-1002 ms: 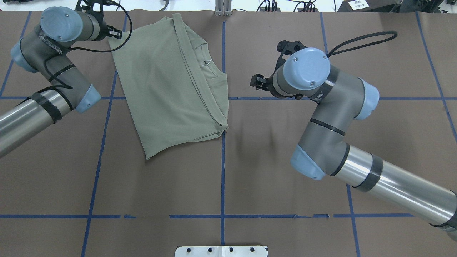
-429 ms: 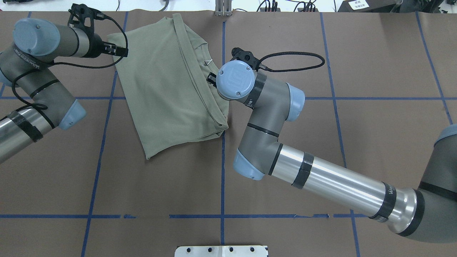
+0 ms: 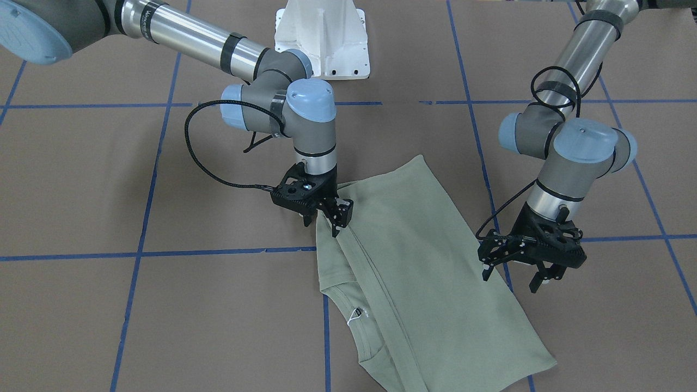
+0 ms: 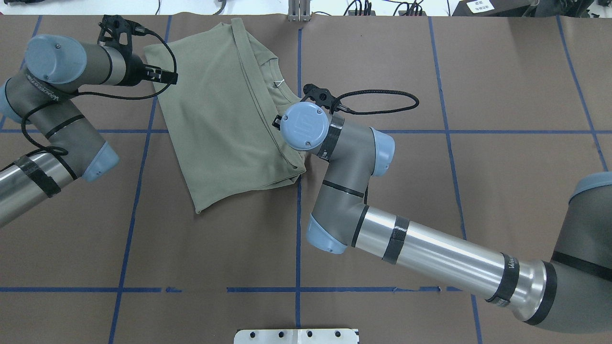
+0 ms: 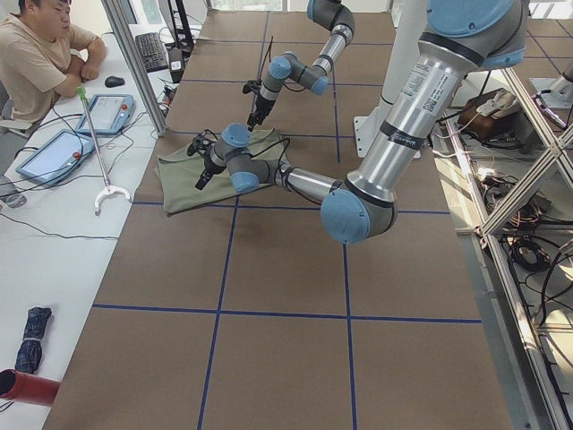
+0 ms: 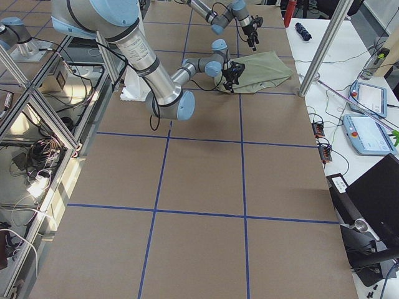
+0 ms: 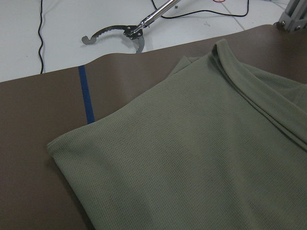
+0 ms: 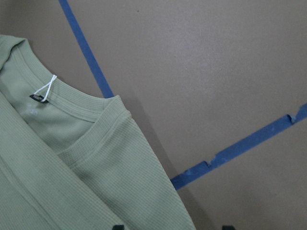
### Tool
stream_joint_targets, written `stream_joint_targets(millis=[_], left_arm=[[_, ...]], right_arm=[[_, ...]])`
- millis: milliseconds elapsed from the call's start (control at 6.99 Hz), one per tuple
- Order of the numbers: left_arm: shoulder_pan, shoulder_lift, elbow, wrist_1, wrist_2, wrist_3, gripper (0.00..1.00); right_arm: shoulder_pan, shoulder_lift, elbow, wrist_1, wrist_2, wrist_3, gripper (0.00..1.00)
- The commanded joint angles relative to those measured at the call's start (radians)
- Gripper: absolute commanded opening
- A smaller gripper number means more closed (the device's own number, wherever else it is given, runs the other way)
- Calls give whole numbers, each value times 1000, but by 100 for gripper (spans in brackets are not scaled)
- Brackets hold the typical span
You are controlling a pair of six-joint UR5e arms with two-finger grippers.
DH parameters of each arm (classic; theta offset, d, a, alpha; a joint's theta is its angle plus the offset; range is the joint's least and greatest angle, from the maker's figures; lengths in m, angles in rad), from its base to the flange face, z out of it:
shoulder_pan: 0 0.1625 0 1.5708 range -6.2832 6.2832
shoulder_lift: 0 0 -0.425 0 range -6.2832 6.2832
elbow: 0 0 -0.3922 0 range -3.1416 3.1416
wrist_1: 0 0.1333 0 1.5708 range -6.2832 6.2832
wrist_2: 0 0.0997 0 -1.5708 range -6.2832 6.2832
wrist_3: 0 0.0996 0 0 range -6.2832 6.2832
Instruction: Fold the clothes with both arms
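Where it lies folded on the brown bench [image 3: 163, 316], the sage-green shirt [image 3: 430, 272] is a rough rectangle of fine waffle knit with a ribbed collar [image 8: 72, 103]. Wrists pointing down, both fingers-sets gape wide: the right end effector [image 3: 321, 224] at the shirt's collar-side edge, the left end effector [image 3: 510, 282] at the opposite edge.

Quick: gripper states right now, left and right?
Left gripper: open, holding nothing, by the sage-green shirt's edge.
Right gripper: open, holding nothing, at the shirt's opposite edge.
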Motion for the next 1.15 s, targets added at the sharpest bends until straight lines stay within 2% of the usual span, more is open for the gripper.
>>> stream_joint_targets(millis=[0,143,429,716,859,1002], left_arm=[[3,0,2,-3,0,-1,100],[6,2,2,-3,2,-1,100],[6,4,3,-3,2,-1,100],[7,5,2,-4,2,-1,100],[7,5,2,-4,2,-1,100],[10,5,2,-4,0,-17,100]], right_arm=[[-15,-5,-4,-9,0,-4,62],[-16,-2,-3,-21,1,-4,53],[-18,-4,-3,-22,1,-4,0],[-18,-2,19,-57,6,-11,0],[-16,-10,89,-131,15,-14,0],[-16,-83,229,-214,15,-14,0]])
